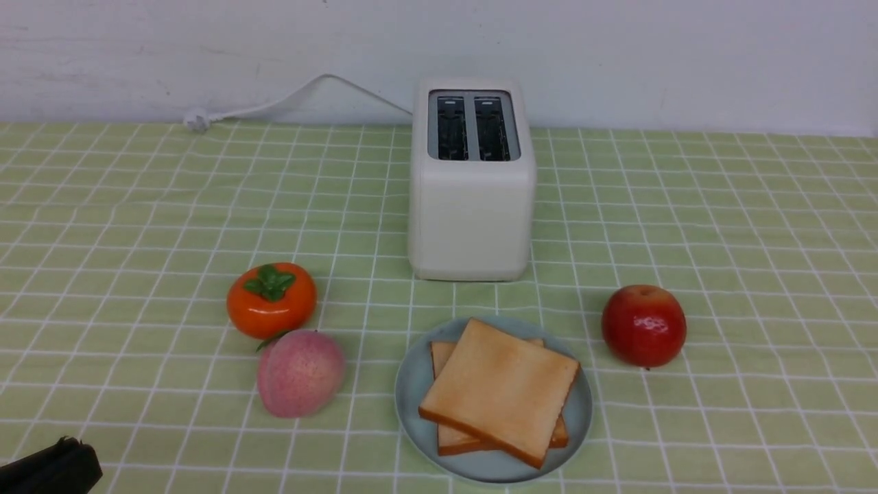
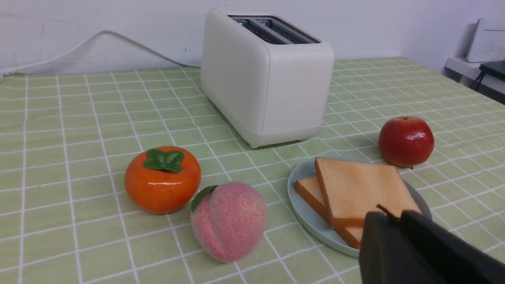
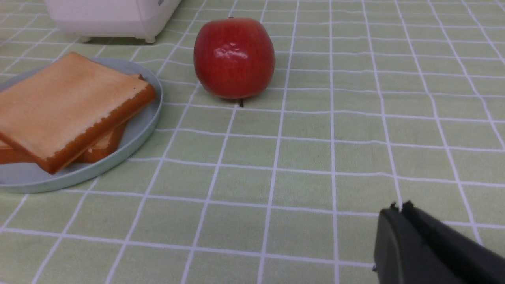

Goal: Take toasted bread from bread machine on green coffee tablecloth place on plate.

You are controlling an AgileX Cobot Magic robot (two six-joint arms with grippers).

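Toast (image 1: 501, 391) stacked on plate (image 1: 411, 384), apart from both jaws.

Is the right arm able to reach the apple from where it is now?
Probably yes: only bare cloth lies between the right tool and the apple; the plate sits off to one side.

Even, bright, diffuse illumination in all three views. Shadows are soft and short, lying under the bread machine (image 1: 472, 180) and the apple (image 1: 643, 325). A white specular highlight marks the apple; fainter glints sit on the persimmon (image 2: 162, 178). The front view is sharp. In the left wrist view the peach (image 2: 229, 221) appears slightly soft. Both wrist views show the dark gripper edges blurred.
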